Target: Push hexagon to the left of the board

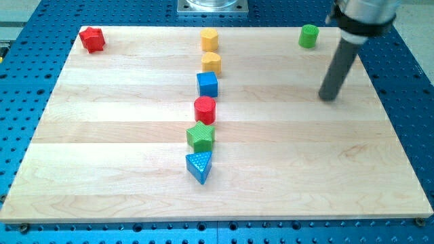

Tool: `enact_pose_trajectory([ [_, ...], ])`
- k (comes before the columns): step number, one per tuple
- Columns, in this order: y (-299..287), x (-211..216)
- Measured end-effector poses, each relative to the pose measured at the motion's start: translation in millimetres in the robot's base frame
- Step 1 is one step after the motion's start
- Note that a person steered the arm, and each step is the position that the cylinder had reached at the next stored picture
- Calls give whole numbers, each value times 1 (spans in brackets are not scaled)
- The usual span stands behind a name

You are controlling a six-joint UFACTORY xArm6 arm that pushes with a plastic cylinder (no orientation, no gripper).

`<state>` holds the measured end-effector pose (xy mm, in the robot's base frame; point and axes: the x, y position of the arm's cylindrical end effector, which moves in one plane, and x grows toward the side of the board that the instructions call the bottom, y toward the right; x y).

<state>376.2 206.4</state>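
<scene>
A yellow hexagon block [209,39] stands near the view's top edge of the wooden board [102,149], about mid-width. A second yellow block [211,63], its shape unclear, sits just below it. My tip [328,97] rests on the board at the view's right, far right of the yellow hexagon and a little lower. It touches no block. The nearest block to the tip is a green cylinder [308,35], above and slightly left of it.
Below the yellow blocks runs a column: a blue cube [207,84], a red cylinder [205,109], a green star [201,136] and a blue triangle [199,166]. A red star-like block [91,39] sits at the top left corner.
</scene>
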Motion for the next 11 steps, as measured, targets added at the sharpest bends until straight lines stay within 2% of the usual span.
enact_pose_trajectory([
  [1,-47,-53],
  [2,-136,-56],
  [3,-197,-56],
  [4,-172,-74],
  [5,-146,-124],
  [7,-260,-131],
  [8,-255,-136],
  [9,-305,-113],
  [10,-268,-113],
  [11,-178,-137],
])
